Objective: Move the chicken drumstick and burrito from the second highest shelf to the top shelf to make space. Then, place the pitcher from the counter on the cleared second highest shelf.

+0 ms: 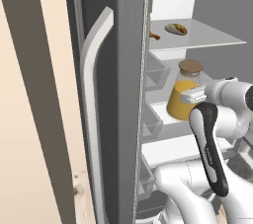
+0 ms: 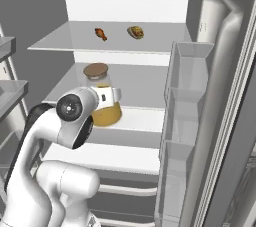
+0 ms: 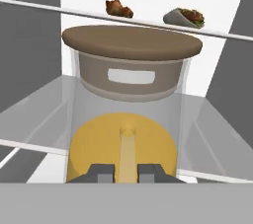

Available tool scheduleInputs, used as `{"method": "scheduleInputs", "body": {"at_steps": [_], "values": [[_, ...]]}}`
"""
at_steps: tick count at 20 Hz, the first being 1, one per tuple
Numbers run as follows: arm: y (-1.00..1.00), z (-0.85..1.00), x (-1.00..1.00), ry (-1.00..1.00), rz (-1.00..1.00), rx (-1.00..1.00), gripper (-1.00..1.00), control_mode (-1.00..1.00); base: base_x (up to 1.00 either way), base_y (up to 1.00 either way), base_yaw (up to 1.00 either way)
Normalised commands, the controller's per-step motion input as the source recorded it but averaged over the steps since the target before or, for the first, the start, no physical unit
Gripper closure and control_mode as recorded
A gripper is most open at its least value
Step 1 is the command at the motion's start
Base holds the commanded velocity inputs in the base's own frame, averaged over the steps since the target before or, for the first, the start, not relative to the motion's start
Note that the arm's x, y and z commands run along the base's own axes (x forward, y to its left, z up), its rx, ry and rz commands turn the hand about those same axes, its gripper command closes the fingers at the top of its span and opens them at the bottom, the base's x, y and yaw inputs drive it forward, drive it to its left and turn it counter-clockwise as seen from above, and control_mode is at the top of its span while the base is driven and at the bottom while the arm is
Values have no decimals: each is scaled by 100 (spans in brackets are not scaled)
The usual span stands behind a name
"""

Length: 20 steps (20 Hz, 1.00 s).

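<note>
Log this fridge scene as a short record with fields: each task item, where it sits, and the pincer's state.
drumstick: on top shelf, left of burrito
burrito: on top shelf, apart from drumstick
pitcher: upright, in front of second highest shelf, yellow-orange liquid, brown lid
pincer: shut on the pitcher's handle
fridge door: open

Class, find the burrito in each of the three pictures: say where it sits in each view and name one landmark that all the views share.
Left base view: burrito upper right of centre, on the top shelf.
Right base view: burrito top centre, right of the chicken drumstick.
Hand view: burrito upper right, above the pitcher lid.
Shared landmark: the pitcher, in front of the shelf below.
</note>
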Motion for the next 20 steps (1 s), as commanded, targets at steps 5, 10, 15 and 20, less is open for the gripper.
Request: {"method": "scheduleInputs", "body": {"at_steps": [5,10,15,20], "values": [[0,0,54,11,0,1,100,-100,0,0,0],[0,0,51,4,0,0,100,-100,0,0,0],[0,-3,32,-10,0,1,100,-100,0,0,0],[0,-6,39,-8,0,1,100,-100,0,0,0]]}}
